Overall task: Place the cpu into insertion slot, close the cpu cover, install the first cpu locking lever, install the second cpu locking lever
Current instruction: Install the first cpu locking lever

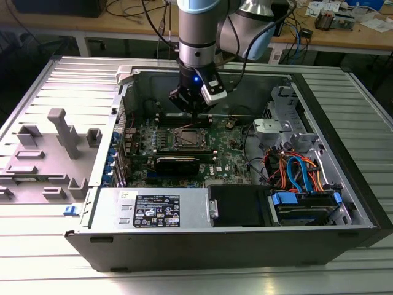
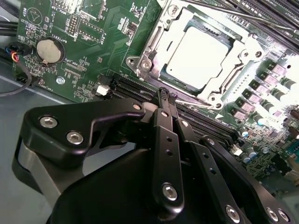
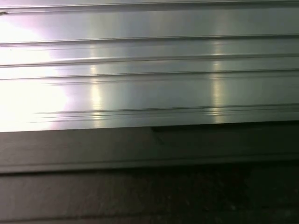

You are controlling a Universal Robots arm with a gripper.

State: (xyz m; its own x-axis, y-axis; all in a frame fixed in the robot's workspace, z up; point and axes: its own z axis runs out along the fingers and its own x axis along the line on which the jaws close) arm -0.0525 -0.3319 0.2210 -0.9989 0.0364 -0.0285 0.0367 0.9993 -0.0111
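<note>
Workbench, ribbed metal top: open case (image 1: 344,153) at centre of the exterior view. Your gripper (image 2: 164,95), fingers pressed together and holding nothing, sits low centre in the second wrist view, beside the slot (image 2: 154,44). Cpu (image 2: 198,56), upper right there, lies seated; cover (image 2: 243,51) frames it, apparently closed to retain it.

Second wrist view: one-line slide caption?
Shut gripper poised beside the insertion slot, cpu seated under the closed cpu cover.
</note>
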